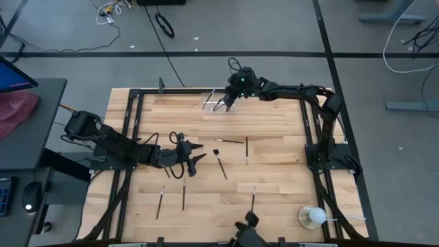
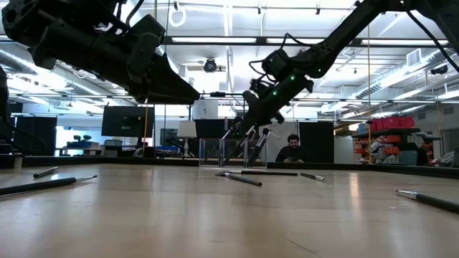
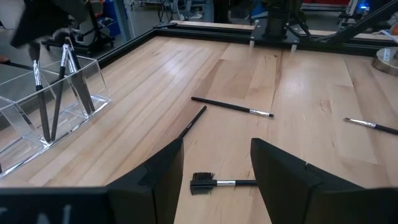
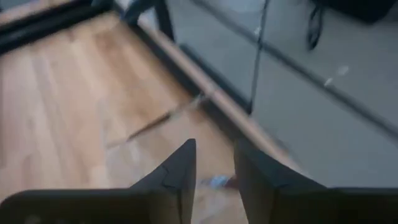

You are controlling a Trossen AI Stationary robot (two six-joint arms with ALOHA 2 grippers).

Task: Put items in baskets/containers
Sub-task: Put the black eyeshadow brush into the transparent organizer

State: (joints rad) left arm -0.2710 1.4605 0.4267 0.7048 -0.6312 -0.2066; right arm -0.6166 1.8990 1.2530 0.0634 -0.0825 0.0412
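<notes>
Now the right claw (image 1: 223, 103) hangs over the clear holder (image 1: 217, 101) at the far worktop edge, fingers narrow and seemingly empty, while the left claw (image 1: 194, 159), wide open, hovers near a brush (image 3: 221, 183) it should next descend on and grip.

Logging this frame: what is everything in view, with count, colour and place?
loose brushes: seven countable, black, some with silver ferrules, scattered across the table's middle and near part
brushes in holder: at least three, black and silver, standing tilted
clear holder: one, see-through, far edge of the table
white ball: one, near right corner
table: one, light wood, black frame
person: one, dark clothes, in the room behind
left gripper: open, above a comb-tipped brush
right gripper: at the clear holder
</notes>
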